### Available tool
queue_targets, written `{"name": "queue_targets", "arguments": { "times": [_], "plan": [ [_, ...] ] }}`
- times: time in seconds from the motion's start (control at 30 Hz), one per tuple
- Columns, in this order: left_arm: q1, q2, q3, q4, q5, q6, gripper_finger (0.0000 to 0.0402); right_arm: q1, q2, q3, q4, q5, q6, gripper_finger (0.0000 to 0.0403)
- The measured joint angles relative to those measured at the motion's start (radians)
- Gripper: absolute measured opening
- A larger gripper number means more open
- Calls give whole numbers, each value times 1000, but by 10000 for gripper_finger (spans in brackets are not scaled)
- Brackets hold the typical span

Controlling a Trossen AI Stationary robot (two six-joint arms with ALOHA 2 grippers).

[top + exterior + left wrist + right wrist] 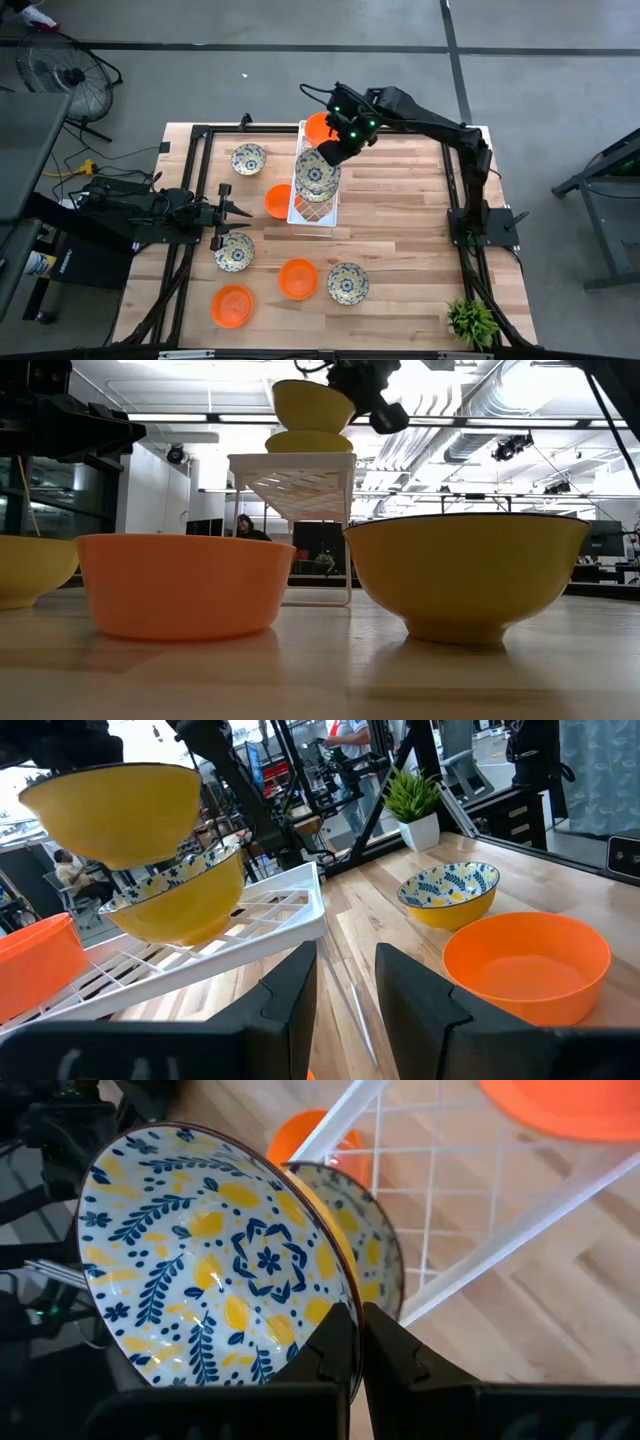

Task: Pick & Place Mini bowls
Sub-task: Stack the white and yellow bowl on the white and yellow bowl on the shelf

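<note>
While right gripper (338, 152) pinches a floral bowl (313, 164) above white tray (325, 214), left gripper (243, 211) part-open, empty, wooden table (400, 240), grey floor.

Glossy glazed bowls (215, 1270); matt wood table (400, 230); white lattice tray (318, 205).

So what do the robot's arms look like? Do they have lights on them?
Both arms are black, built from jointed sections. The right arm has small green lights glowing near its wrist, and black cables loop there. Each gripper has two flat, dark, wedge-shaped fingers. The left arm has thin black cables running beside it.
</note>
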Motion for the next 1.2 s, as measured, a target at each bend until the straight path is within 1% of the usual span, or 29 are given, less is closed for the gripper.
{"name": "queue_targets", "arguments": {
  "times": [0.27, 0.5, 0.87, 1.2],
  "plan": [
    [0, 0, 0, 0, 0, 0, 101, 22, 29, 1, -11, 3, 91, 0],
    [0, 0, 0, 0, 0, 0, 101, 24, 55, 1, -37, 20, 130, 0],
    [0, 0, 0, 0, 2, 0, 101, 26, 76, 0, -62, 27, 142, 0],
    [0, 0, 0, 0, 3, 0, 101, 30, 87, 0, -58, 21, 119, 0]
  ]
}}
